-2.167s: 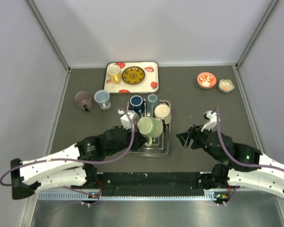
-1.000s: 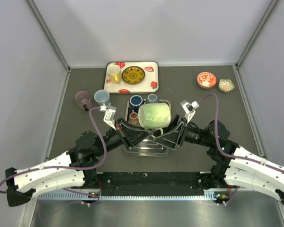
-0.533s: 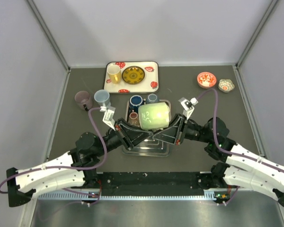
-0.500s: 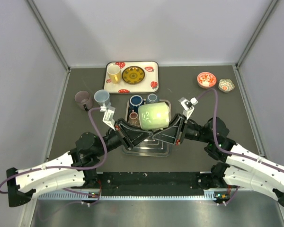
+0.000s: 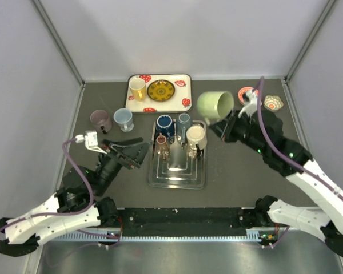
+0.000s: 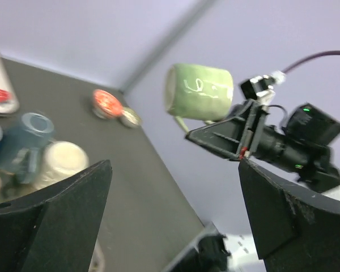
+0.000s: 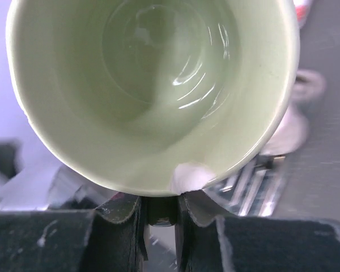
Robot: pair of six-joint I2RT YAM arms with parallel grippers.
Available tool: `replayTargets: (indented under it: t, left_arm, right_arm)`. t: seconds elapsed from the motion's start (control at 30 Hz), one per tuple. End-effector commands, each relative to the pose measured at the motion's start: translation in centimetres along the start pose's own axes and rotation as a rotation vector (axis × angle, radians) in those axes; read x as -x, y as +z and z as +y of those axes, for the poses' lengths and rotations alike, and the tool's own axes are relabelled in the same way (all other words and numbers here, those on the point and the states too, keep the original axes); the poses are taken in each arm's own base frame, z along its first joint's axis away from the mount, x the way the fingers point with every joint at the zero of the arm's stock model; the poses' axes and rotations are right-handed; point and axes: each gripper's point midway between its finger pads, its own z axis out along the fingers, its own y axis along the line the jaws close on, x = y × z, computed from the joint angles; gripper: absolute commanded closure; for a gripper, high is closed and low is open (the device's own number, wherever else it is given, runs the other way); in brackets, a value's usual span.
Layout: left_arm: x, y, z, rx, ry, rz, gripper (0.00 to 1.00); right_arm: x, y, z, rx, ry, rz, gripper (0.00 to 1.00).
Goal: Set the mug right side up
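The green mug hangs in the air at the back right of the drying rack, tipped on its side. Its mouth faces my right wrist camera, which looks straight into the pale green inside. My right gripper is shut on the mug's rim, pinched between its fingers. The left wrist view shows the mug from afar with the right gripper below it. My left gripper stands open and empty, left of the rack, apart from the mug.
The rack holds a dark blue mug, a grey-blue mug, a cream mug and a small brown cup. A strawberry tray carries a yellow mug. Purple and light blue mugs stand left; a bowl far right.
My left gripper opened, let go of the green mug and drew back to the left. My right gripper shut on the rim and carried the mug up and away to the back right.
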Motion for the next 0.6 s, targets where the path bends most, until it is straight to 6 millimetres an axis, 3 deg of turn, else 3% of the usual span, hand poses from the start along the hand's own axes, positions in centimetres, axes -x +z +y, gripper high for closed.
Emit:
replayTargets:
  t: [0.0, 0.03, 0.1, 0.17, 0.23, 0.27, 0.33, 0.37, 0.47, 0.57]
  left_arm:
    - [2.0, -1.2, 5.8, 0.31, 0.157, -0.06, 0.01]
    - [1.2, -1.3, 7.1, 0.37, 0.199, -0.027, 0.02]
    - [0.8, -1.3, 7.8, 0.422, 0.228, 0.004, 0.03]
    - [-0.1, -1.2, 8.7, 0.473, 0.274, 0.055, 0.04]
    - [-0.8, -1.2, 9.5, 0.512, 0.3, 0.083, 0.05]
    - [-1.1, -1.2, 9.8, 0.524, 0.314, 0.096, 0.05]
    - [-1.5, -1.3, 10.2, 0.537, 0.33, 0.109, 0.05]
    - [-1.8, -1.3, 10.6, 0.544, 0.338, 0.115, 0.05]
    - [-2.2, -1.2, 10.9, 0.538, 0.351, 0.11, 0.05]
    - [-2.9, -1.2, 11.4, 0.534, 0.376, 0.123, 0.05]
  right_arm:
    - [4.9, 0.3, -9.4, -0.542, -0.15, -0.042, 1.0]
    - [5.0, 1.5, -12.0, -0.625, -0.132, -0.014, 1.0]
    - [6.1, 2.4, -13.7, -0.68, -0.114, -0.013, 1.0]
    - [6.5, 3.6, -16.7, -0.77, -0.101, 0.008, 1.0]
    - [6.7, 3.8, -18.7, -0.838, -0.099, 0.014, 1.0]
    - [6.5, 3.4, -20.9, -0.896, -0.078, 0.028, 1.0]
    - [6.0, 2.6, -23.5, -0.941, 0.0, 0.039, 1.0]
    - [5.2, 1.3, -26.0, -0.984, 0.068, 0.054, 1.0]
    - [4.1, -1.4, -30.0, -1.074, 0.163, 0.038, 1.0]
    - [2.9, -3.1, -32.4, -1.143, 0.197, 0.058, 1.0]
